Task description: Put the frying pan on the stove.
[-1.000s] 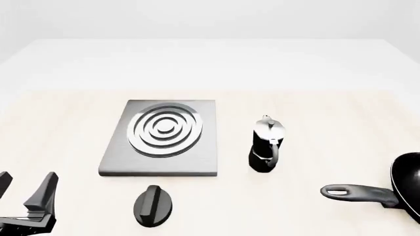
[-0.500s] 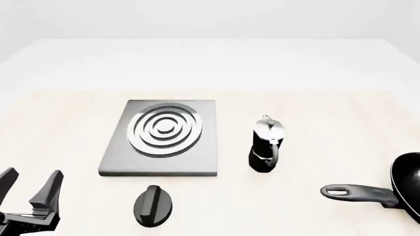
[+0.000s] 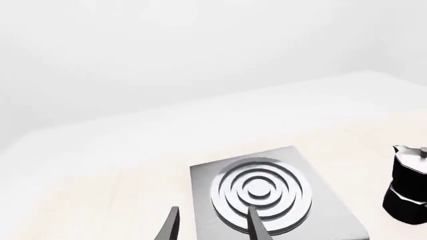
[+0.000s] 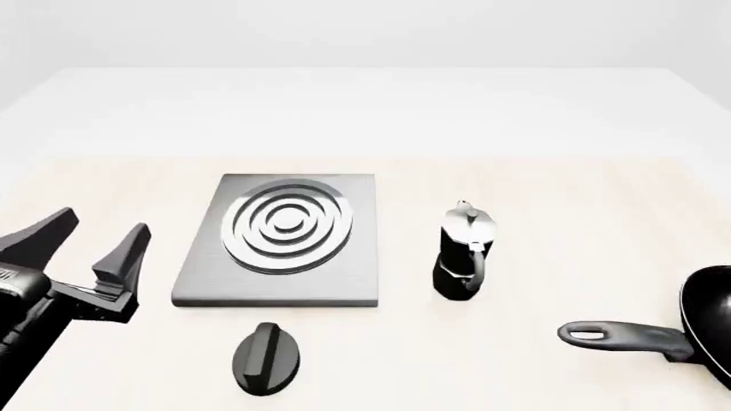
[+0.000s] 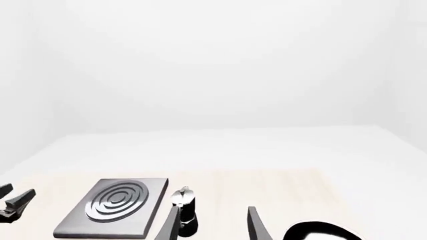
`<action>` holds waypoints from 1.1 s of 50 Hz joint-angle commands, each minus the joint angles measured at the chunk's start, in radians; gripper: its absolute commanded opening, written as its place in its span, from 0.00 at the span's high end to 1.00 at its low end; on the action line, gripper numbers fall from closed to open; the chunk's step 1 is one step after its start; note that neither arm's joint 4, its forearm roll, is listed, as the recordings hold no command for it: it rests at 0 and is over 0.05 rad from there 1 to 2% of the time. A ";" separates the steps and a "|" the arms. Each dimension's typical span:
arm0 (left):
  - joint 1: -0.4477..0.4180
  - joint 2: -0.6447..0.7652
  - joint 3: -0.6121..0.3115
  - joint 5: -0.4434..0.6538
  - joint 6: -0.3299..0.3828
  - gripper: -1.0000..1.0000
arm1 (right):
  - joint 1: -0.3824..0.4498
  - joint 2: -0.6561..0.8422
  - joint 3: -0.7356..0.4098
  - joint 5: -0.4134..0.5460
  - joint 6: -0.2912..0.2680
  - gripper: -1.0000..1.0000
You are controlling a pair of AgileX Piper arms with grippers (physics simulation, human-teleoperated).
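The frying pan (image 4: 710,321) lies at the table's right edge in the front view, cut off by the frame, with its long grey handle (image 4: 622,336) pointing left. Part of the pan also shows in the right wrist view (image 5: 320,232). The stove (image 4: 286,235) sits left of centre, with nothing on its rings. My left gripper (image 4: 98,235) is open and empty, raised to the left of the stove. In the left wrist view (image 3: 212,222) it points at the stove (image 3: 267,195). My right gripper (image 5: 213,225) is open and empty, and it is out of the front view.
A black-and-silver moka pot (image 4: 463,253) stands between the stove and the pan. A black oval knob (image 4: 266,358) lies in front of the stove. The pale wooden table (image 4: 549,188) stretches far back behind them.
My left gripper has risen from the lower left corner and moved forward and slightly right, toward the stove's left side. The pan, stove, moka pot and knob have not moved.
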 commanded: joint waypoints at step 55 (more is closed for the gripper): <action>-0.399 0.701 -0.631 -0.077 0.098 0.00 | 0.009 0.000 0.024 0.000 0.021 0.00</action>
